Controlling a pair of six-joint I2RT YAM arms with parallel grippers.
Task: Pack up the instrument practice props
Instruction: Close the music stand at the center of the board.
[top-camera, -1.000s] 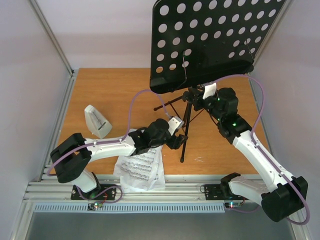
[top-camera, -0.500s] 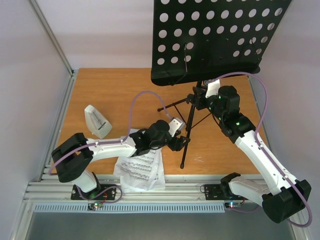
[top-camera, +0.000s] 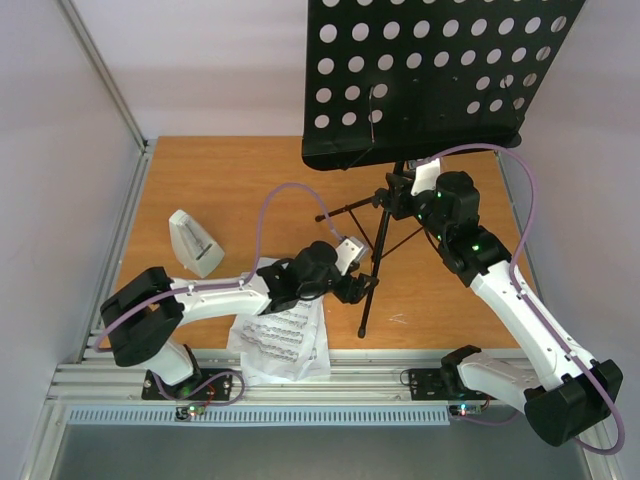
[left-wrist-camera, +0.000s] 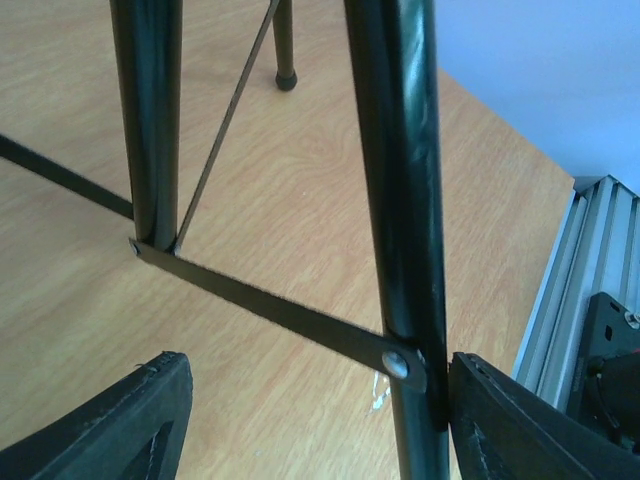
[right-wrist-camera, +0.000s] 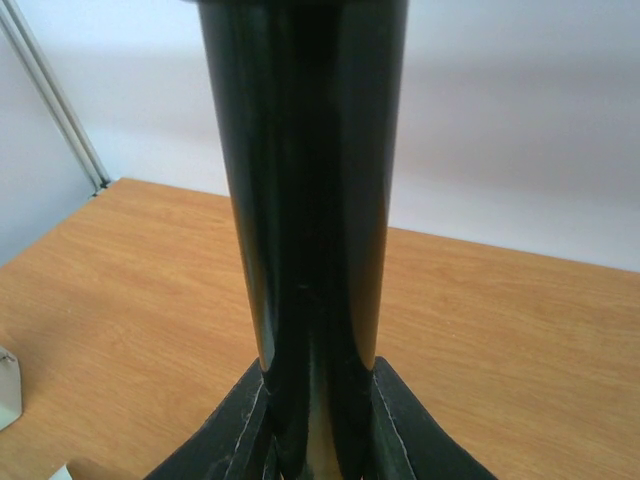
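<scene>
Right gripper, seen from above, is closed on the post of the tall black tripod music stand with perforated desk on the wooden table. The left gripper is at a tripod leg. The small white pyramid-shaped metronome and the white printed sheet-music pages sit near the left arm.

Left wrist view: black fingers are spread wide, gripping nothing, with one leg just beside the right-hand finger.

Right wrist view: both pads press the black tube.

Items on table, 1 table in all:
- Music stand, black, perforated desk: 1.
- Metronome, white, pyramid-shaped: 1.
- Sheet-music pages: 1 loose pile; the number of pages in it cannot be told.

Rig:
- Robot arms: 2.
- Grippers: 2, namely left gripper and right gripper, each with 2 fingers.
- Purple cables: 2, 1 per arm.
</scene>
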